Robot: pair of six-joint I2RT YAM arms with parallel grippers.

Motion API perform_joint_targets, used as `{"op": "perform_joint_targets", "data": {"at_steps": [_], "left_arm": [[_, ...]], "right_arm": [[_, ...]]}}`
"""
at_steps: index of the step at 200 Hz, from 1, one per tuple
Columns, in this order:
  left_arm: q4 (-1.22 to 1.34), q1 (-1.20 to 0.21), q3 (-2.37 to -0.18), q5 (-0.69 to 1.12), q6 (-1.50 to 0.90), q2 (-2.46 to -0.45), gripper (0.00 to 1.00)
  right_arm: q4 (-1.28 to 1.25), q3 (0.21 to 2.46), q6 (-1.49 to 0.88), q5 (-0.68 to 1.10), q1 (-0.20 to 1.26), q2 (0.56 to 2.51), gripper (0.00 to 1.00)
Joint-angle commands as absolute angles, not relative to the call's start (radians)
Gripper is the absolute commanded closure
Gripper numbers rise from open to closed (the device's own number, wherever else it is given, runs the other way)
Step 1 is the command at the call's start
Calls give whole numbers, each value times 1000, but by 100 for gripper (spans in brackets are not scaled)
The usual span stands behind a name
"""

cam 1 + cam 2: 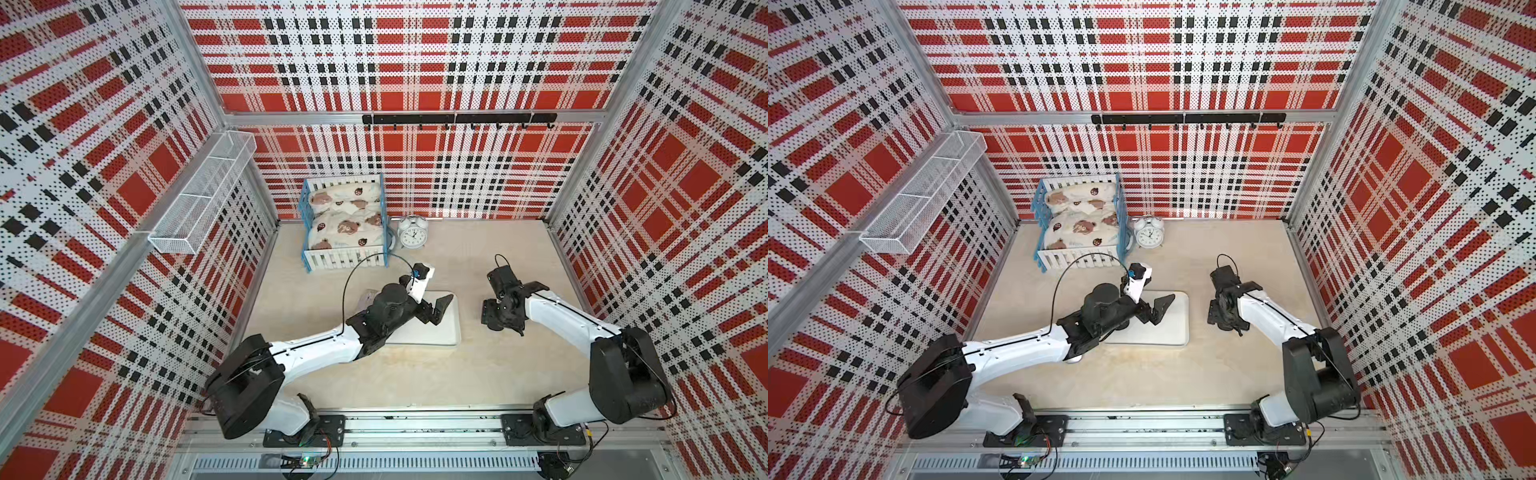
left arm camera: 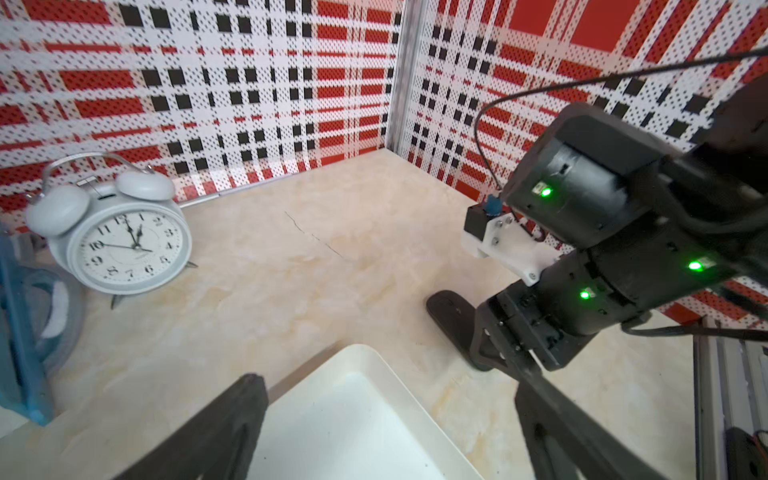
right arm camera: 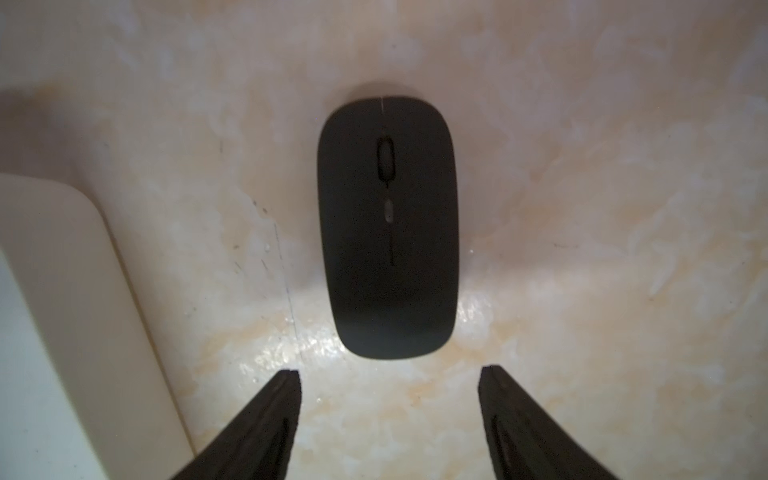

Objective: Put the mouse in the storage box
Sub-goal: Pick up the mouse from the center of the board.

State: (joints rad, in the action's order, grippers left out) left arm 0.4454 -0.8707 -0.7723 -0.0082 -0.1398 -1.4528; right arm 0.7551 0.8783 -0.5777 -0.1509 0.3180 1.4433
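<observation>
The left pincer (image 1: 444, 311) is held spread wide over the storage box (image 1: 432, 338). Right of the box, near its rim but apart from it, the black mouse (image 3: 388, 232) is seen flat on the counter (image 1: 415, 374), with the right pincer (image 3: 390, 374) spread just behind its rear end, not touching it; in both top views it is hidden beneath the right arm (image 1: 552, 311). Bare counter is left around it. Farther back, a toy crib (image 1: 347, 224) and an alarm clock (image 1: 412, 235) are set side by side at the back wall (image 1: 457, 174).
</observation>
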Motion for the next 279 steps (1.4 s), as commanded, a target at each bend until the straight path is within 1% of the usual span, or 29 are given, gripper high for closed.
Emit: {"op": "perform_joint_targets", "data": {"at_steps": [1,30,50,56,90,105,140,174,193,196,214,242,279], "left_arm": [[449,-887,-786,57,-130,-1482,1],[455,-899,-799,66,-129,-1508,1],[465,-900,-804,81,-122,-1513,1],[465,-900,-806,84,-119,-1514,1],[471,-900,-806,57,-110,-1516,1],[471,-900,-806,50,-109,-1518,1],[472,-900,-802,36,-110,-1518,1],[472,-899,-801,20,-101,-1511,1],[472,-899,-802,14,-98,-1511,1],[472,-899,-802,14,-98,-1511,1],[472,-897,-802,9,-97,-1514,1],[474,-897,-804,6,-100,-1523,1],[474,-897,-807,-17,-101,-1528,1]], "right_arm": [[737,834,-578,-161,307,1407,24],[677,805,-575,-166,281,1421,23],[643,831,-560,-172,267,1462,21],[634,841,-521,-177,264,1474,21],[588,899,-461,-169,257,1546,19],[583,920,-450,-164,256,1581,19],[587,955,-460,-225,249,1641,21],[564,960,-455,-211,222,1667,22],[557,962,-449,-211,222,1683,24],[554,961,-448,-184,222,1684,25],[542,954,-451,-160,222,1693,28],[527,942,-454,-138,222,1701,35],[528,939,-457,-139,220,1695,47]]}}
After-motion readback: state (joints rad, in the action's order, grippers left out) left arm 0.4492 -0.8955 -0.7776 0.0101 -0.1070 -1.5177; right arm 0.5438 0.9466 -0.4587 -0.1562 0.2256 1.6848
